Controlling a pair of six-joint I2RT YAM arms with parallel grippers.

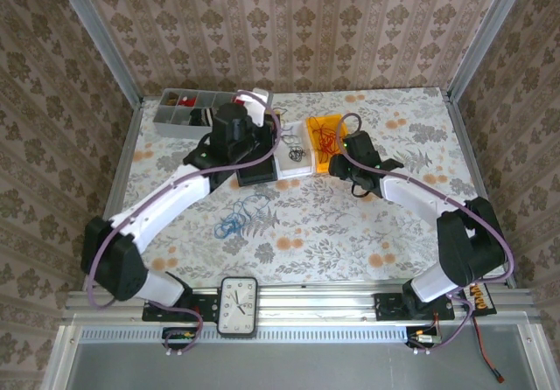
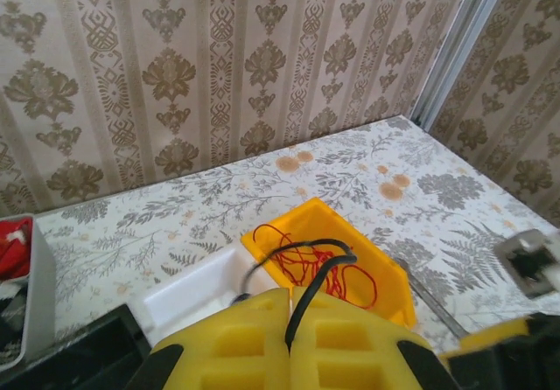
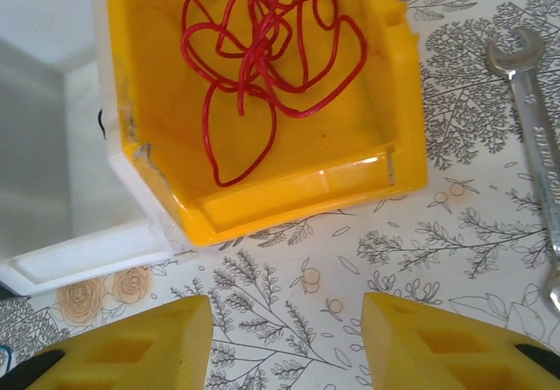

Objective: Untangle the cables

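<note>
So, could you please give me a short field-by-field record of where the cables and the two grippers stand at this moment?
left gripper: shut on the black cable
right gripper: open, nothing between its fingers, just short of the yellow bin
red cable: tangled heap inside the yellow bin
blue cable: loose on the table
wrench: flat on the table beside the yellow bin

- Red cable: loose tangle of loops, lying inside yellow bin.
- Blue cable: small curly bundle, flat on table, well apart from bin.
- Black cable: thin arc, pinched in left gripper.
</note>
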